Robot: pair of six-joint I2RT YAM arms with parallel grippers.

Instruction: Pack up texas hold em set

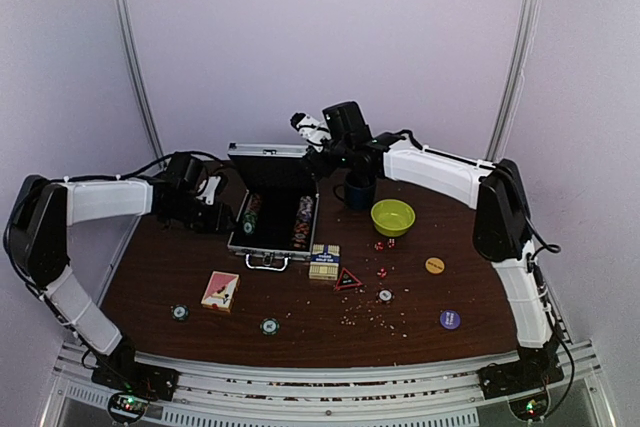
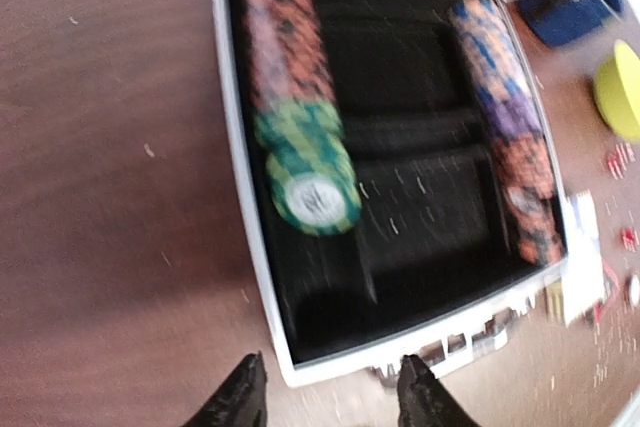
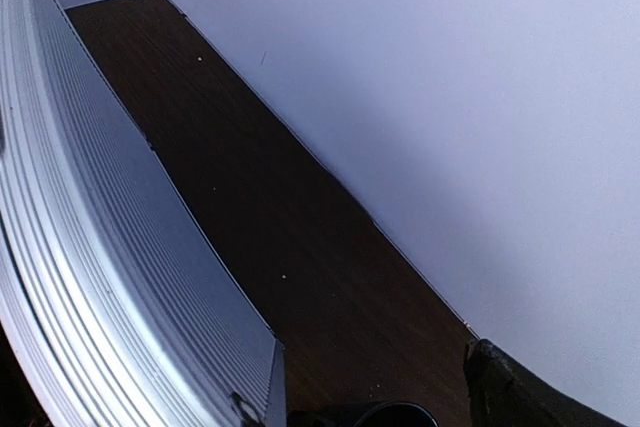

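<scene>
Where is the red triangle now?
Top view: the red triangle lies on the table, immediately right of the blue card box, nearer the arms than the open silver aluminium briefcase.

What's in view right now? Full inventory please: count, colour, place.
briefcase: 1, silver, black inside, open, centre-left of table
chip rows: 2, mixed colours, in briefcase, left and right sides
loose chips: 5, three dark-rimmed, one orange, one purple, spread across near table
blue card box: 1, by briefcase's near right corner
red card box: 1, near-left of briefcase
red triangle: 1, right of blue card box
dice: several, red, too small to count, near bowl and triangle
mug: 1, dark blue, right of lid
bowl: 1, yellow-green, right of mug
table: 1, dark brown
left arm: white and black, jaws open, empty, at briefcase's left
right arm: jaws at lid top, state unclear
</scene>
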